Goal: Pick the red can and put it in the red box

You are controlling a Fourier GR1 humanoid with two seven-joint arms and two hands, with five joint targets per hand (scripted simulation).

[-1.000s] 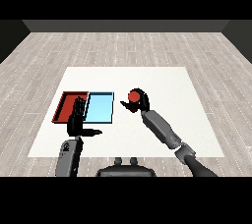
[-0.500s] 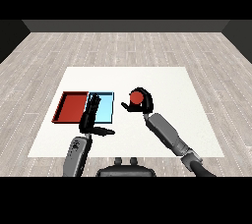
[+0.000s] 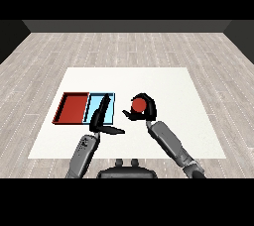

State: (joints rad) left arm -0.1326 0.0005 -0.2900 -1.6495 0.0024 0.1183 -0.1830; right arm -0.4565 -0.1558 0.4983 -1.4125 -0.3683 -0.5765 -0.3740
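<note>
My right robot hand (image 3: pixel 142 112) is curled round the red can (image 3: pixel 137 104), just right of the light blue tray (image 3: pixel 110 97). My left robot hand (image 3: pixel 100 119) hangs over that tray, fingers straight. Red tray (image 3: pixel 74 107) sits further left on the counter (image 3: pixel 163 86).

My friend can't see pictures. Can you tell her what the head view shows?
The robot's right hand curls round a red can, just right of the light blue tray. A red tray lies left of the blue one on the white table. The left hand, fingers straight, is over the blue tray.
</note>
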